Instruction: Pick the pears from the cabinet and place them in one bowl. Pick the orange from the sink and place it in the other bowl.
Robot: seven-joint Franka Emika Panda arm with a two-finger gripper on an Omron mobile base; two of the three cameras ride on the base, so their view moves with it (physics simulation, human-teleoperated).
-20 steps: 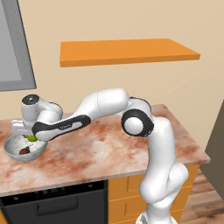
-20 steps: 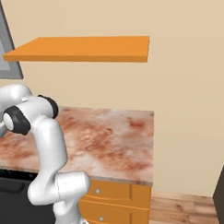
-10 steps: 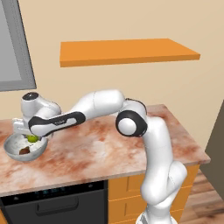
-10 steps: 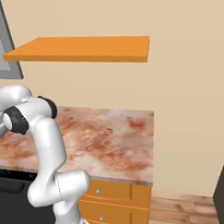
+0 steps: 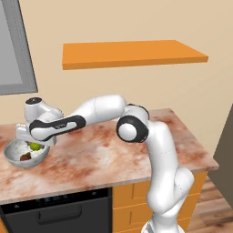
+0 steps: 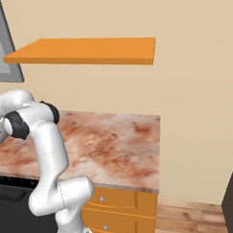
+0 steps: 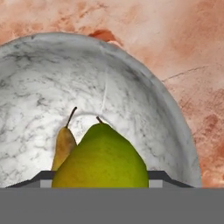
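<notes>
Inside the marble bowl [image 7: 144,100] lie two pears: a yellow-green pear [image 7: 101,159] and a brown pear [image 7: 63,146] a little apart from it. From the left base view, one gripper [image 5: 34,144] hangs over this bowl, jaws pinching the yellow-green pear; its brown stem shows from the hand.

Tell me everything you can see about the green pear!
The green pear is yellow-green and smooth, fat at the bottom and narrow at the top, with a tiny brown stem. It sits over the inside of the grey marbled bowl, close beside the brown pear, which peeks out from behind it. The pincer's dark tips sit on either side of it, shut on it. From the base, it shows as a small green spot in the bowl on the counter.
</notes>
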